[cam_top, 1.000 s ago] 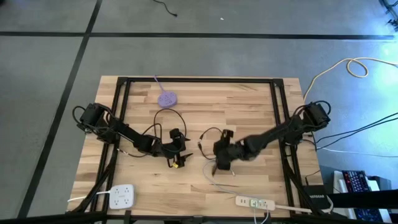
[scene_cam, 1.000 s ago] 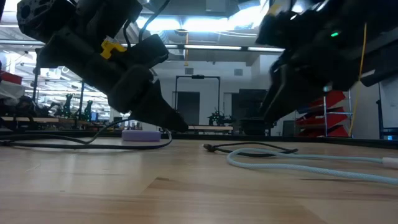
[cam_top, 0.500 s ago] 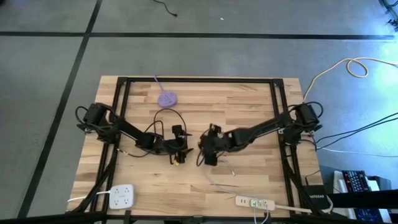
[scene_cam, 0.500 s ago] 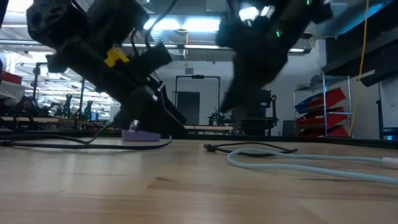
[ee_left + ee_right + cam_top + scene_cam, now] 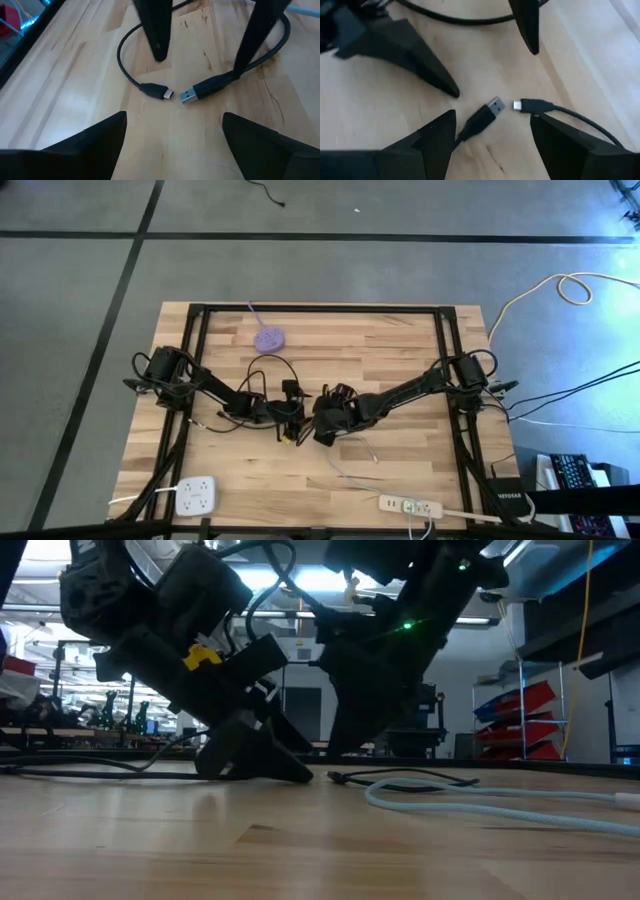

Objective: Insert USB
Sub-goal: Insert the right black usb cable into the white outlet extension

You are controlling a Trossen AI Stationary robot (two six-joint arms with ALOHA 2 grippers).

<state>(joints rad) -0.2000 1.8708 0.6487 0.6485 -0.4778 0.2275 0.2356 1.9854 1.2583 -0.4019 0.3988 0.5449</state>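
Two black cable ends lie flat on the wooden table, tip to tip with a small gap. One is a USB plug (image 5: 189, 96) with a wide silver end; it also shows in the right wrist view (image 5: 495, 106). The other is a smaller connector (image 5: 163, 93) with a narrow silver tip, which the right wrist view shows too (image 5: 526, 105). My left gripper (image 5: 174, 116) and my right gripper (image 5: 493, 116) face each other over them at mid-table, fingers slanting down. Both are open and hold nothing. In the high view the left gripper (image 5: 296, 420) and right gripper (image 5: 321, 423) nearly meet.
A purple round device (image 5: 268, 337) lies at the far side. A white power block (image 5: 197, 496) and a power strip (image 5: 410, 505) sit along the near edge. A pale braided cable (image 5: 480, 802) and a thin black cable (image 5: 400, 778) run over the table right of the grippers.
My right gripper has swung toward the table's left, up close to the left gripper, sinking a little and rolling at the wrist. My left gripper has eased toward the right and down, also rolling. Neither has opened or shut. The cable ends have stayed where they were.
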